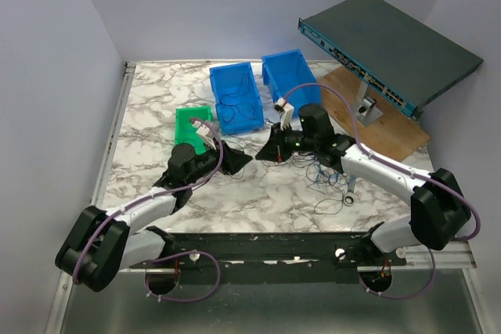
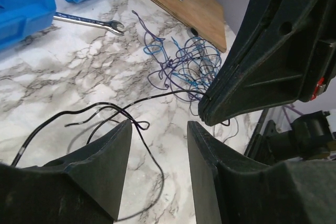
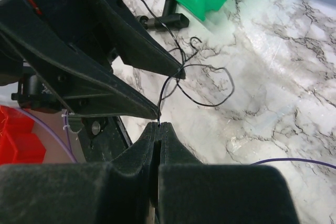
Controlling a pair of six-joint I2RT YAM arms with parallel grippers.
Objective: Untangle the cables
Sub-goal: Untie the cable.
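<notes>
The cables are thin wires. A tangle of blue and purple cables (image 2: 184, 66) lies on the marble table, also in the top view (image 1: 329, 174). One dark cable (image 2: 110, 109) runs out of the tangle. My right gripper (image 3: 159, 124) is shut on its end; it also shows in the left wrist view (image 2: 207, 100) and the top view (image 1: 266, 150). The dark cable loops (image 3: 210, 85) in the air above the table and passes between the fingers of my left gripper (image 2: 157, 129), which is open and faces the right gripper closely (image 1: 237, 160). The left fingers (image 3: 131, 51) stand around the cable without gripping it.
A silver wrench (image 2: 89, 22) lies beside the tangle. Two blue bins (image 1: 235, 98) (image 1: 291, 76) and a green bin (image 1: 192, 124) stand behind the grippers, with thin wires inside the near blue one. A network switch (image 1: 387, 48) rests on a stand over a wooden board (image 1: 383, 127).
</notes>
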